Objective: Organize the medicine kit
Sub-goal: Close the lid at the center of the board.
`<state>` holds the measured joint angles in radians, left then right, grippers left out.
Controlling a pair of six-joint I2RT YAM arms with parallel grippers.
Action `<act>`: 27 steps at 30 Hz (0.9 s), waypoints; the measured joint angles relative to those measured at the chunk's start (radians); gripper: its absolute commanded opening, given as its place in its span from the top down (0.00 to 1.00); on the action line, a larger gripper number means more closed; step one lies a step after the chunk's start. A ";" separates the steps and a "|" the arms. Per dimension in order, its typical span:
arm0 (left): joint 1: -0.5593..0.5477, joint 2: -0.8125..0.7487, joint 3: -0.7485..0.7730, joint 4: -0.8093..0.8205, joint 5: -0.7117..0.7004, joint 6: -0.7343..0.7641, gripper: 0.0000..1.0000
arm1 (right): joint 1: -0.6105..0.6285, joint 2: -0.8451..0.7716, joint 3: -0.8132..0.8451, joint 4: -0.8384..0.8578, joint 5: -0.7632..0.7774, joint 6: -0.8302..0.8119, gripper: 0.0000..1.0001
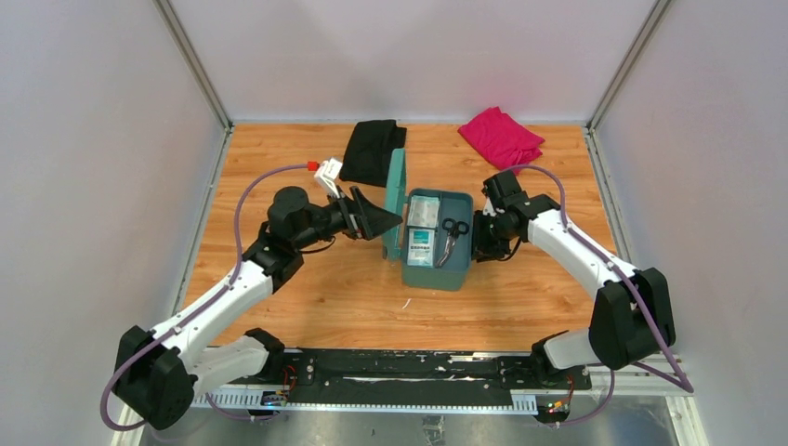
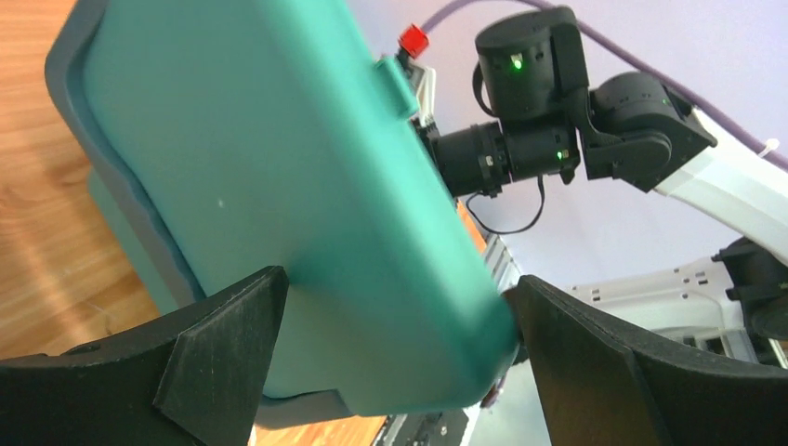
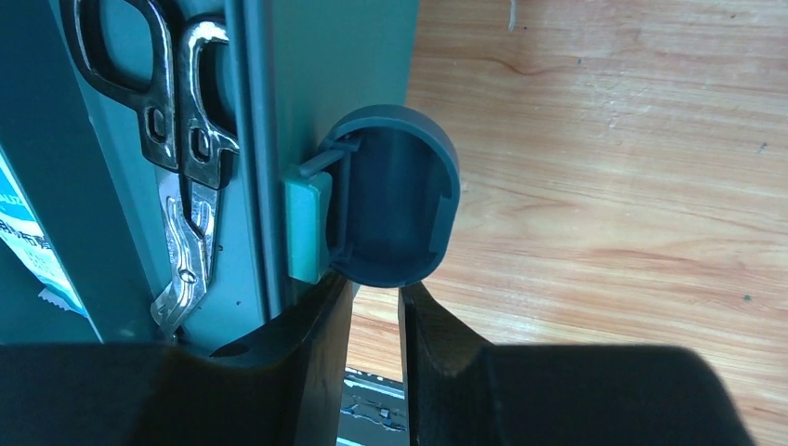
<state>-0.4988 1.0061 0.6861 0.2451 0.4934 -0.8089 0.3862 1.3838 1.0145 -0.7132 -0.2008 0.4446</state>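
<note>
The teal medicine kit [image 1: 437, 265] lies open mid-table, its lid [image 1: 397, 190] standing upright on the left. Scissors [image 1: 452, 238] and flat packets [image 1: 423, 212] lie inside. My left gripper [image 1: 386, 221] is open wide against the lid's outer face; in the left wrist view the lid [image 2: 279, 167] fills the space between the spread fingers of that gripper [image 2: 398, 279]. My right gripper [image 1: 480, 237] is at the kit's right wall. There its narrow jaws are part open and empty at the rounded end of the grey-blue handle [image 3: 395, 209], beside the scissors [image 3: 181, 139], with this gripper [image 3: 374, 288] just below it.
A black folded cloth [image 1: 374, 149] lies behind the lid and a pink one [image 1: 502, 137] at the back right. A small white fitting with a red cap [image 1: 322, 170] sits on my left wrist. A white scrap [image 1: 406, 302] lies in front of the kit.
</note>
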 measured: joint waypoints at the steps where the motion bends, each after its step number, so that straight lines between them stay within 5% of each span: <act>1: -0.020 0.017 0.010 -0.002 -0.005 0.005 0.00 | 0.000 0.000 -0.005 0.006 -0.006 0.002 0.70; 14: -0.183 0.154 0.130 -0.012 -0.044 0.037 0.00 | -0.001 -0.039 -0.049 0.047 -0.017 0.017 0.70; 27: -0.188 0.207 0.248 -0.205 -0.170 0.154 0.00 | -0.017 -0.256 -0.058 -0.023 0.276 0.060 0.64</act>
<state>-0.6872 1.2129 0.9344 0.0402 0.3237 -0.6548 0.3695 1.1278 0.9569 -0.7357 0.0753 0.5041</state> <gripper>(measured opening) 0.998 0.317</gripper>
